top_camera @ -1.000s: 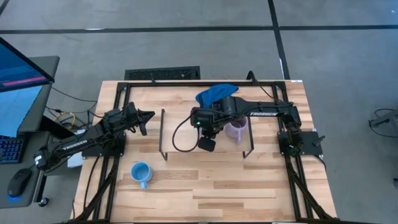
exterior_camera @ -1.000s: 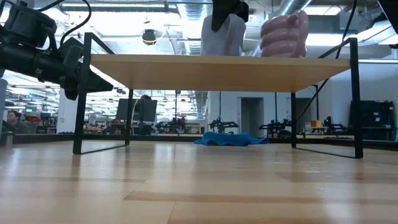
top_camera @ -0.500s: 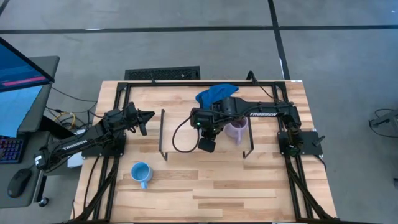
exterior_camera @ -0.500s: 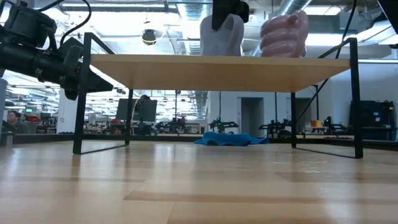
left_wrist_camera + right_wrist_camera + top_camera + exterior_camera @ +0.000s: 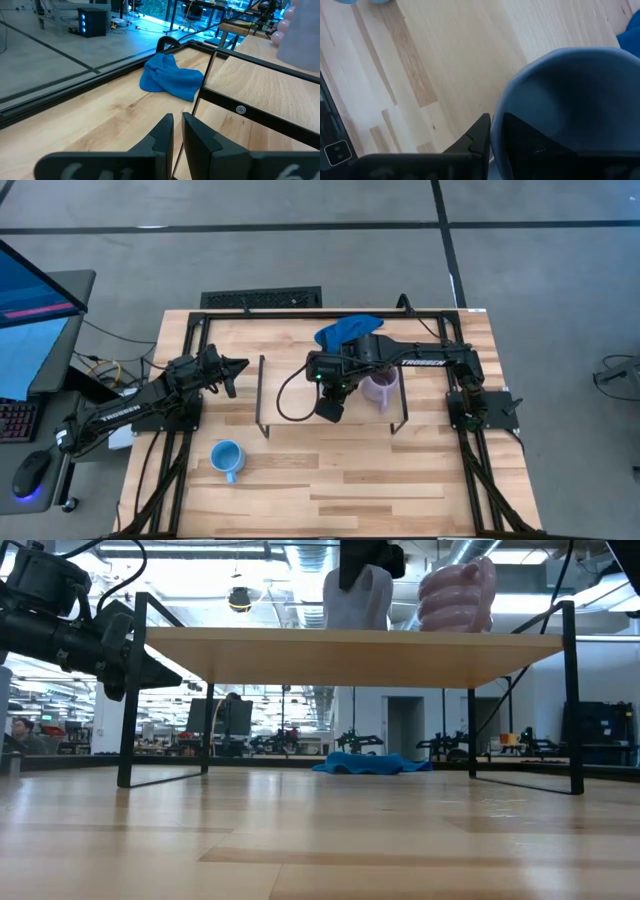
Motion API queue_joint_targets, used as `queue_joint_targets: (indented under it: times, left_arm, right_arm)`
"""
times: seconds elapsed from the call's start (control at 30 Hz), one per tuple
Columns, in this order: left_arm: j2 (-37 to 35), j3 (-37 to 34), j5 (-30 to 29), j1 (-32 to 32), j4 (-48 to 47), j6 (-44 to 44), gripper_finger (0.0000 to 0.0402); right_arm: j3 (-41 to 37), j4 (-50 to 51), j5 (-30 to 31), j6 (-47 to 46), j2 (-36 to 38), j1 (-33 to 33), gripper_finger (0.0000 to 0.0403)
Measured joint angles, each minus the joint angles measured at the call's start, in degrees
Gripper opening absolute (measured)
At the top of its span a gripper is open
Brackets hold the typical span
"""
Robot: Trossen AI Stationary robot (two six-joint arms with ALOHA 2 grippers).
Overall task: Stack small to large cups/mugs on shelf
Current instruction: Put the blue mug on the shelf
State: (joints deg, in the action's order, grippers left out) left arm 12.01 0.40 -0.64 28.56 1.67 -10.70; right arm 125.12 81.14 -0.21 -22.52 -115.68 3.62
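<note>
The dull grey-blue mug stands on the light-wood shelf, near its middle. The pale lilac mug stands right beside it, toward the shelf's right end, and shows in the low view. My right gripper is over the shelf and part open around the grey-blue mug's rim. The light sky blue mug stands on the table, in front of the shelf's left end. My left gripper is shut and empty, just left of the shelf, clear of the table. My right gripper straddles the grey-blue mug's rim wall, with one finger outside the mug and one finger inside it. The fingers come from above, pointing down. The mug stands upright, and its base seems to rest on the shelf top.
A bright blue cloth lies bunched on the table behind the shelf. The shelf's black wire legs stand at both ends. Bare shelf top lies left of the grey-blue mug. The wooden table stretches in front of the shelf.
My right gripper has stayed in place with the grey-blue mug over the shelf top and opened a little around its rim. The mug stays next to the lilac mug.
</note>
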Motion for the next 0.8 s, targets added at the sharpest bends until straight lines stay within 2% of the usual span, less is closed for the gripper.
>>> queue_joint_targets:
  times: [0.3, 0.8]
  left_arm:
    - [0.0, 0.0, 0.0, 0.0, 0.0, 0.0, 0.0027]
    - [0.0, 0.0, 0.0, 0.0, 0.0, 0.0, 0.0027]
  right_arm:
    - [0.0, -1.0, -0.8, 0.2, 0.0, 0.0, 0.0087]
    - [0.0, -1.0, -1.4, 0.1, 0.0, -0.4, 0.0156]
